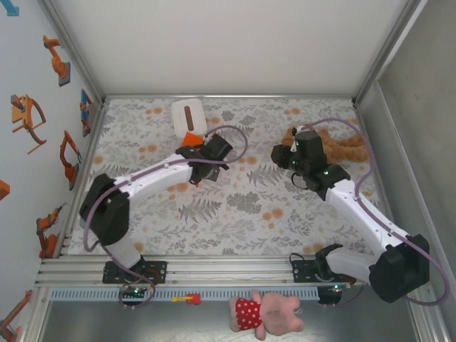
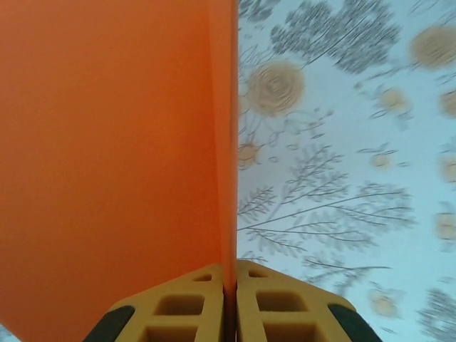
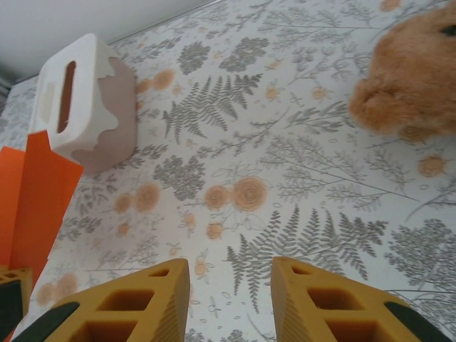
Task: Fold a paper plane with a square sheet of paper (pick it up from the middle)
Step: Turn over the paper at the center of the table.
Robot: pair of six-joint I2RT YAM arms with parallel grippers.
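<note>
Currently the square sheet of paper (image 2: 107, 142) is pinched edge-on in the left gripper (image 2: 229, 269). The yellow fingers (image 2: 192, 299) are pressed together on it and no gap is seen. The sheet is held off the table, just beside the white tissue box (image 3: 82, 107), over the far left-centre of the floral table cover (image 1: 235, 214). A lengthwise crease or doubled layer is seen along the clamped edge; the fold count cannot be told.

The right gripper (image 3: 229, 271) is parted with nothing between the jaws. It is held over bare cover, between the paper and the tan plush toy (image 3: 413, 78), and neither is touched.

Handling, as judged:
- **Weight and stiffness:** very light, thin, floppy. Sag and flap are expected when it is carried by one edge.
- **Fragility:** easily creased or torn by a hard pinch.
- **Surface:** looks smooth, so slip on the cover is likely when a fold is pressed.
- **Where to grip:** the middle of an edge, close to the existing crease, is preferred. Corners are best avoided, since they curl.
- **Second grip:** one from the right side would probably be needed to keep it flat.

Markings: none readable. The paper is plain orange, the tissue box is unlabelled, and no brand is seen on the fingers. Robot-arm cartoons (image 1: 28, 114) are stuck on the left wall, without legible text.
</note>
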